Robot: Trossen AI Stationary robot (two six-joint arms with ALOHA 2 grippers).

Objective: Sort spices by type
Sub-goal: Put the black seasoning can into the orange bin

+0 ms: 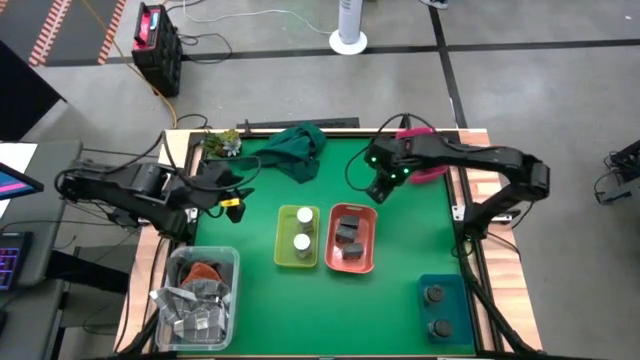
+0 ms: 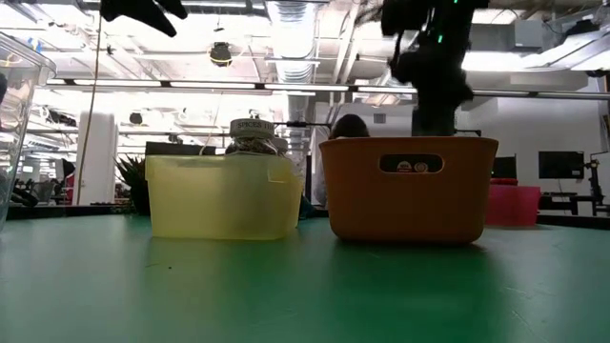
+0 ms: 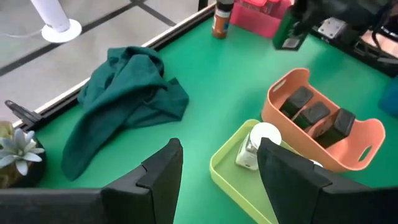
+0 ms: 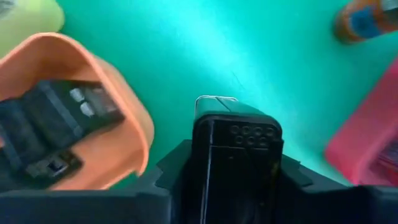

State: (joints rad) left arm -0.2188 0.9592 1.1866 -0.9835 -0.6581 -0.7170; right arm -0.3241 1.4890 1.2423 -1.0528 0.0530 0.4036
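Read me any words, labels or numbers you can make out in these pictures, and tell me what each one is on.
None can be read for certain.
The lid of the jar in the yellow bin carries raised lettering: too small to read.
Two round stickers in the handle slot of the orange bin: too small.
The orange-labelled bottle near the table's edge: label blurred.
The dark pack in the right gripper: only moulded dots.

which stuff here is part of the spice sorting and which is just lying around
Part of the job:
- white-topped jars in the yellow bin
- dark grey packs in the orange bin
- dark grey pack in the right gripper
- dark round jars on the blue tray
- pink bin

Lying about:
- green cloth
- small plant
- clear tub of silvery packets
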